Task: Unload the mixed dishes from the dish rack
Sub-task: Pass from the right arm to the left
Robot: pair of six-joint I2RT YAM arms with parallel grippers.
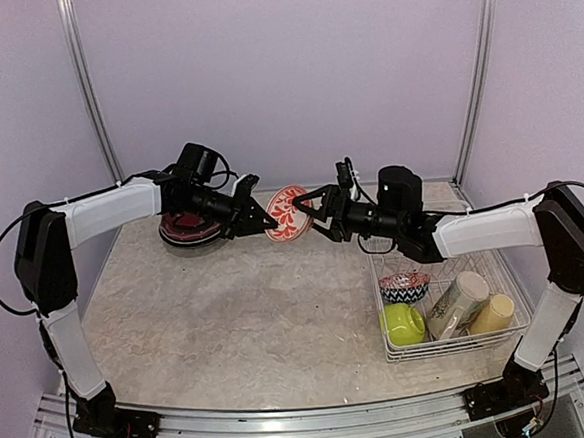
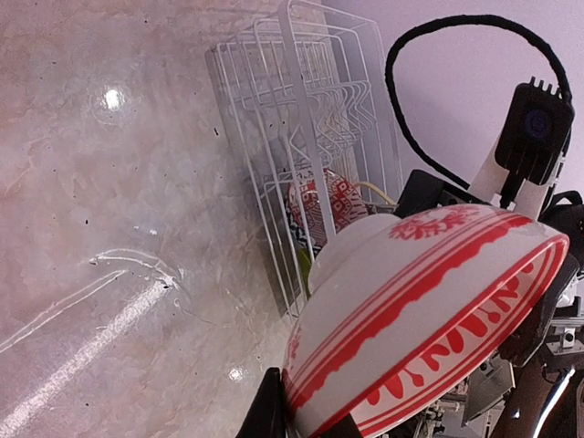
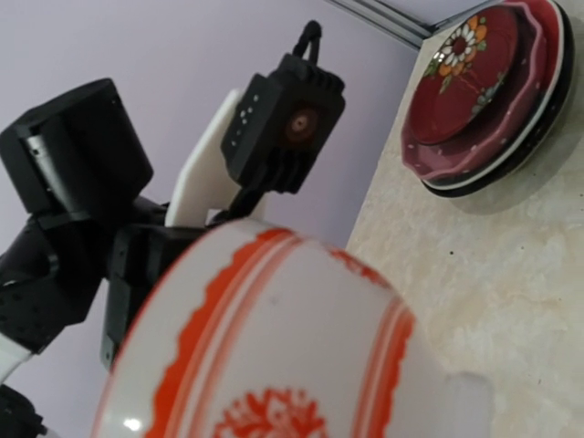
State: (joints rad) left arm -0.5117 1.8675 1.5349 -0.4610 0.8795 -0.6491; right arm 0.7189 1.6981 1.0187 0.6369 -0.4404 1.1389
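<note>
Table (image 1: pixel 229 324) first, pale and marbled, spread under both arms. Rack (image 1: pixel 451 346) sits behind and below the right gripper (image 1: pixel 314 213), on that arm's outer side, with the forearm crossing over its far end. Plates (image 1: pixel 185 231) are stacked flat on the table right under the left wrist, just behind the left gripper (image 1: pixel 269 222). A dark red one is on top and a black rim shows beneath.

Now the action: the red bowl (image 1: pixel 290 212) is up off the table, tipped on its side, squarely between the two grippers. The right fingers stand wide apart around the bowl's right edge and grip it, and in that wrist view the bowl's wall fills the frame. The left fingers are pinched on the opposite rim. In the left wrist view the rim runs straight into the jaws, with one black finger (image 2: pixel 269 411) against the bowl's outside. So both hands are on one bowl, tip to tip across it.

Back in the rack, well behind the right gripper at the near end, the cream mug (image 1: pixel 458 303) lies tilted. The yellow mug (image 1: pixel 492 313) is just beside it toward the outer wall. The green bowl (image 1: pixel 403 324) sits in the near inner corner, and the chevron bowl (image 1: pixel 404 287) is just beyond it, closer to the gripper.
</note>
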